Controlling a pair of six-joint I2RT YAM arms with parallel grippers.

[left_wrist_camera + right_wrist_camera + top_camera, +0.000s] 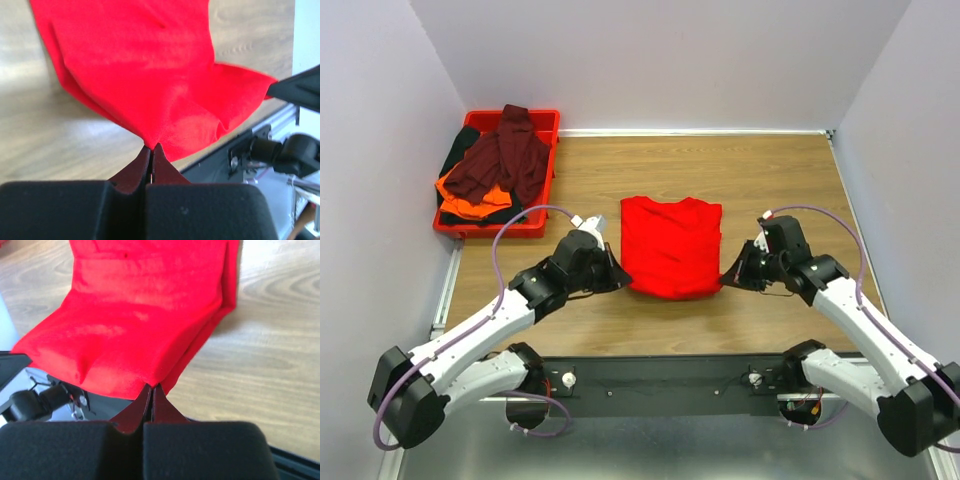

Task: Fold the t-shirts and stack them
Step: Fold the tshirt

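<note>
Red plastic at far left: the tray sits at the back corner of the table and holds the waiting pile. The maroon shirt is draped on top, the orange shirt pokes out beneath it, and the black shirt lies along the left wall. None of them looks folded. I'd say they are parked there to leave the wood free for one shirt at a time.

Moving in, the left gripper has its jaws closed right down, fingertips meeting on a pinch of red cloth at the garment's near-left corner. The cloth fans up and away from the pinch, so that corner is lifted, not lying flat.

In the centre of the table is the red shirt. It is a tidy rectangle with no sleeves sticking out, and its near hem is raised between the two arms.

On the right, the right gripper mirrors the left, jaws clamped tight on the near-right corner, with doubled layers showing along the edge there. A matched grip at both corners holds the hem up, sagging between them. That reads to me as set-up for carrying the near edge over to the far one, the halving fold. Three shirts wait after this one, and no stack is begun.
</note>
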